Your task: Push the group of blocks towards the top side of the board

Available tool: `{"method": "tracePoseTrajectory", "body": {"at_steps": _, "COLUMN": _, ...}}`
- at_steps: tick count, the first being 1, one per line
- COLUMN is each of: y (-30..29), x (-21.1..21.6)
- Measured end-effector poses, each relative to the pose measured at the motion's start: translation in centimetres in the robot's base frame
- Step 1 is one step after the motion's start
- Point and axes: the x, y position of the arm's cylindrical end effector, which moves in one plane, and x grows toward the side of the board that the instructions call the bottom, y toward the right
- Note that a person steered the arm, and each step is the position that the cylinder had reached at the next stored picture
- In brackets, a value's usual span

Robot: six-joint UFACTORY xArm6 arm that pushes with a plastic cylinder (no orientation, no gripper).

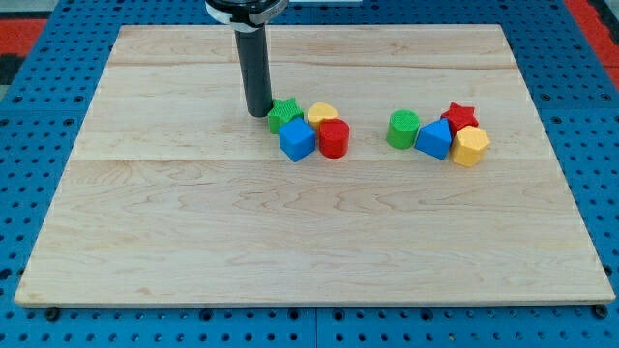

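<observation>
Two clusters of blocks lie on the wooden board (290, 242). The left cluster holds a green star (283, 114), a yellow heart-like block (322, 113), a blue cube (298, 140) and a red cylinder (334, 139), all touching. The right cluster holds a green cylinder (403, 129), a blue triangular block (434, 140), a red star (459, 116) and a yellow hexagon (471, 146). My tip (258, 114) stands just left of the green star, touching or nearly touching it.
The board lies on a blue perforated table (29, 145). Red surfaces show at the view's top corners. The rod's mount (244, 10) is at the view's top edge.
</observation>
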Motion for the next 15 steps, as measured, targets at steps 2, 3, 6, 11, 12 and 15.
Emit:
{"method": "tracePoseTrajectory", "body": {"at_steps": 2, "y": 1.5, "x": -8.0}}
{"method": "tracePoseTrajectory", "body": {"at_steps": 3, "y": 12.4, "x": -9.7}}
{"method": "tracePoseTrajectory", "body": {"at_steps": 6, "y": 41.2, "x": 2.5}}
{"method": "tracePoseTrajectory", "body": {"at_steps": 11, "y": 26.1, "x": 5.7}}
{"method": "tracePoseTrajectory", "body": {"at_steps": 12, "y": 22.9, "x": 4.4}}
{"method": "tracePoseTrajectory", "body": {"at_steps": 15, "y": 18.3, "x": 6.4}}
